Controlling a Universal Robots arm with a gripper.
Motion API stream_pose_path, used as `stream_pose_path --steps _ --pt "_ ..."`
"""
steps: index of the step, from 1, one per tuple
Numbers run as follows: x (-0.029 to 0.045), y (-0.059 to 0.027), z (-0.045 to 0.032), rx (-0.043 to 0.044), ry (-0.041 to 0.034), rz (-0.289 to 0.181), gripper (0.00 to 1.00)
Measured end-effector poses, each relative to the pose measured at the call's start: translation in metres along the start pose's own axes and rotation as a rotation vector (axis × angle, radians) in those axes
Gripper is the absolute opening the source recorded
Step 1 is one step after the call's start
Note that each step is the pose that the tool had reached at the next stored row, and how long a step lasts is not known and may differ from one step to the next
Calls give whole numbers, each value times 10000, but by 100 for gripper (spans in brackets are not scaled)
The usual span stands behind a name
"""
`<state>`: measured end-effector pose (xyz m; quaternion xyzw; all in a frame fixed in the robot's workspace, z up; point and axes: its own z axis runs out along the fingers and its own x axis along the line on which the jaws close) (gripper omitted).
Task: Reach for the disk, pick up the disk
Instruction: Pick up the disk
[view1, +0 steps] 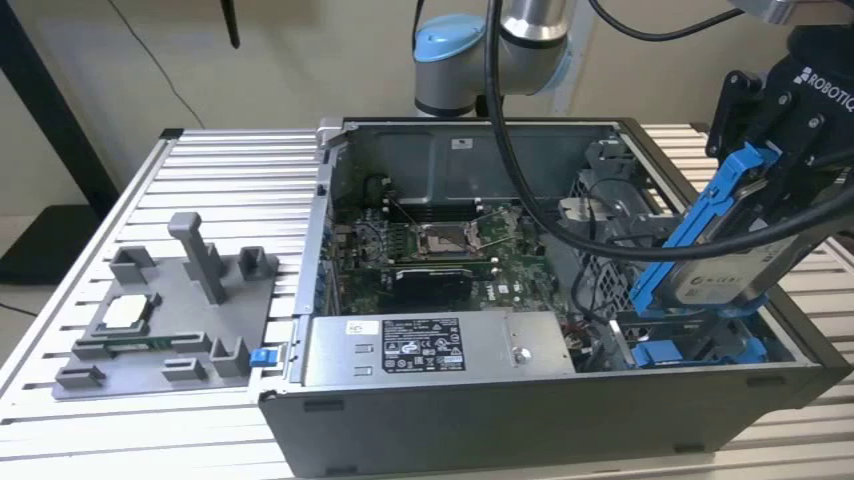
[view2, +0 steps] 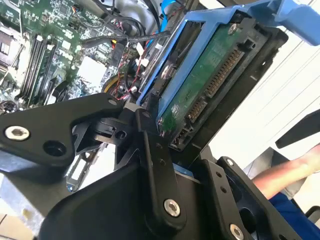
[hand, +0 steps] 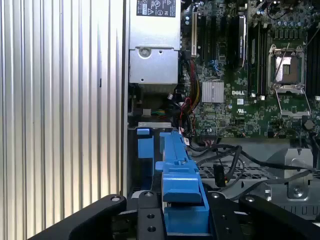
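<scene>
Exterior view: left to right, a grey fixture block (view1: 167, 315) on the slatted table (view1: 80, 430), then an open computer case (view1: 534, 420). At the exterior view's right, the disk (view1: 721, 245) hangs lifted above the case's near right corner, long axis steeply tilted, almost upright. The gripper (view1: 801, 150) is closed on its upper end, fingers (view2: 150, 145) clamping its blue bracket.

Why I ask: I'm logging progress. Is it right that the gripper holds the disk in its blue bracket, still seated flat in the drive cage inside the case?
Not quite. The gripper does hold the disk in its blue bracket, but the disk is not seated flat: the exterior view shows it lifted and tilted steeply, above the blue drive cage in the computer case.
</scene>
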<state>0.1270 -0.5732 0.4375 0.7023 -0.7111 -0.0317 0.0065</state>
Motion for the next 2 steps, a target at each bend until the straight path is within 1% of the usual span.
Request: stream_pose_path --steps 2 --pt "0 0 0 0 0 0 0"
